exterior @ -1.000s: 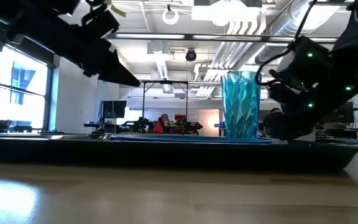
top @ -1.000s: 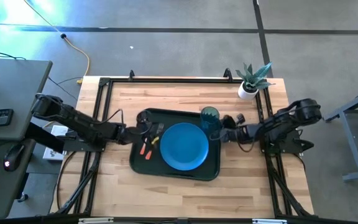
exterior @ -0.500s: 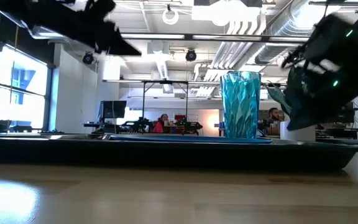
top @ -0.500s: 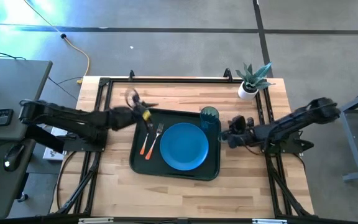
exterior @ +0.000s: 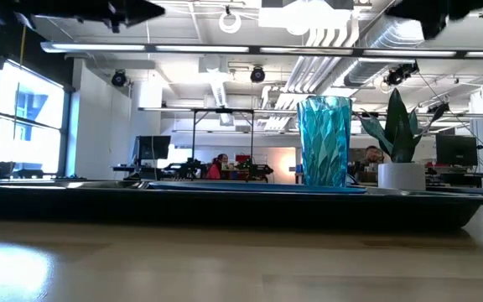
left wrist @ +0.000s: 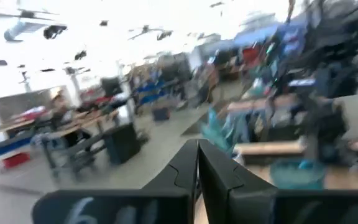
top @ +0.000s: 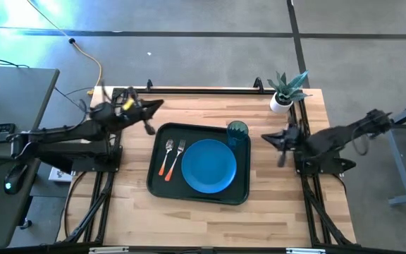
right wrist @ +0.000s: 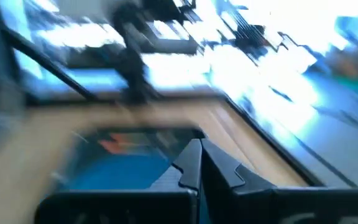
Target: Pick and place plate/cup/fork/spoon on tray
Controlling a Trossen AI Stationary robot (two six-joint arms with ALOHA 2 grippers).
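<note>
On the tray (top: 199, 190), plate (top: 208, 166), cup (top: 237, 131), fork (top: 178, 156) and spoon (top: 167, 156) are all sitting, handles pointing toward the desk's near edge. Both arms are hanging off to the sides with fingers (left wrist: 197, 171) looking clenched, though it's blurry.

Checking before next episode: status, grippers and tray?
Left gripper and right gripper shut, empty, off the tray. Plate, cup, fork, spoon on it. Nothing blocking.

left tool (top: 149, 110) closed, right tool (top: 273, 140) closed (both raised, empty)

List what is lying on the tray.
On the tray: the plate, the cup at its far right corner, the fork and the spoon side by side. Nothing looks covered.
</note>
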